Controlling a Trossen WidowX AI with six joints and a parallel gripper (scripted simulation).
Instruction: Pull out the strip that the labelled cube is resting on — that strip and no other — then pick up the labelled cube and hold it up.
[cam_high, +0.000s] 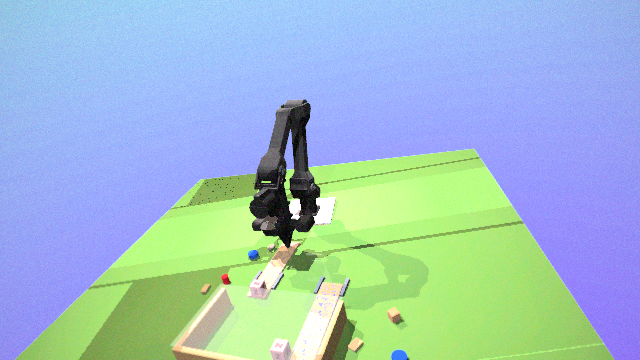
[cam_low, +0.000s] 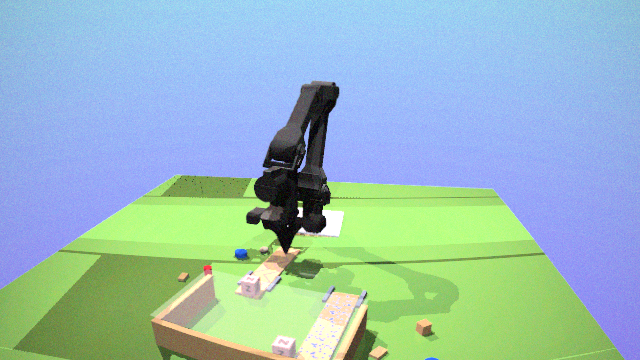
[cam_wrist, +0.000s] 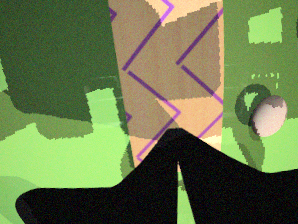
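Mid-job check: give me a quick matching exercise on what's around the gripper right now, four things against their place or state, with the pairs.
Things:
1. gripper
2. zigzag strip
3. speckled strip
4. blue disc

Place or state:
A. lying along the tray's side wall
B. on the green surface, outside the tray
C. shut, tip down on a strip's end
D. carrying a labelled cube at its tray end

Pairs: 1-C, 2-D, 3-A, 4-B
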